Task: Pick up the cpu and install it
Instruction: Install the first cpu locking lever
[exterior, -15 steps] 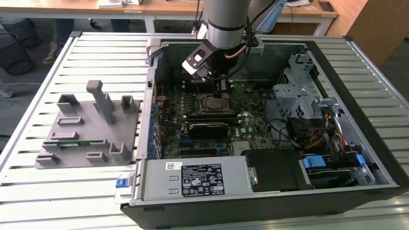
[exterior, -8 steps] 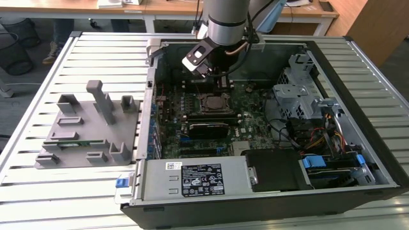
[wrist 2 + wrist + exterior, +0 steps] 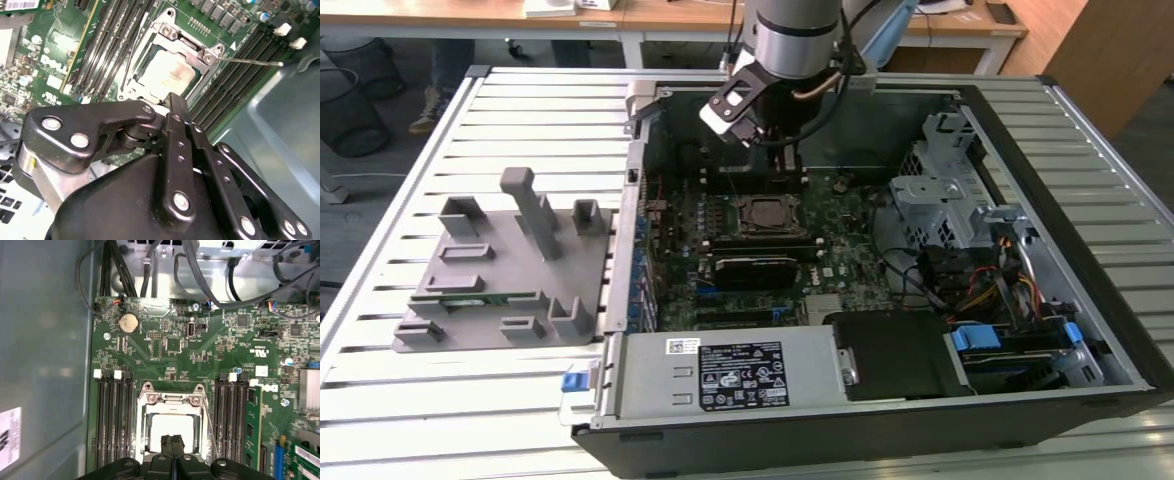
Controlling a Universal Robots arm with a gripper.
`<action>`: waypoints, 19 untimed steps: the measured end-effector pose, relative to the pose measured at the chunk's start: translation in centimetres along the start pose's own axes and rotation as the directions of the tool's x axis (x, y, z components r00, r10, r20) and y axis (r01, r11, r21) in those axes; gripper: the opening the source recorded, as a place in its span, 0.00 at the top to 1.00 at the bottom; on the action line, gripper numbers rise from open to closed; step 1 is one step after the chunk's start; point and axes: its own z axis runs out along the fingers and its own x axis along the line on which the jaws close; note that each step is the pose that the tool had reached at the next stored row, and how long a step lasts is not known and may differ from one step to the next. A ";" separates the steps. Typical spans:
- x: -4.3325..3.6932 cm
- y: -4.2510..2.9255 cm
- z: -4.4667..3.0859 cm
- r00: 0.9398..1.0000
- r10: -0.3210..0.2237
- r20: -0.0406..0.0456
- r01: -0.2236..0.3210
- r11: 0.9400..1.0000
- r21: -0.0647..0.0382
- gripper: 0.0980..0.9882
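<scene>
The cpu (image 3: 162, 426), one silvery square, lies flat inside the single socket (image 3: 172, 399) on the motherboard (image 3: 165, 347) of the open case (image 3: 854, 440). One gripper (image 3: 172, 439) hangs just above it, pointing straight down, its two jaws pressed together with nothing between them. In the exterior view the one arm (image 3: 794, 35) descends upright into the case. One grey fixture (image 3: 494, 260) sits on the table (image 3: 520, 110), at the exterior view's left.

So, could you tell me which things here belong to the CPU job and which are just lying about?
Job: cpu, lying in the motherboard socket; end effector, shut, over it.
Lying about: grey fixture; green memory stick on it; power supply; coin cell.
</scene>
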 end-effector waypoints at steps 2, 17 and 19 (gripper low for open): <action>0.01 0.01 -0.49 1.000 0.000 0.000 0.000 1.000 0.000 0.99; 0.01 0.01 -0.62 0.975 -0.221 -0.003 0.221 0.975 0.003 0.99; 0.01 0.01 -0.59 0.967 -0.256 -0.003 0.256 0.967 0.003 0.99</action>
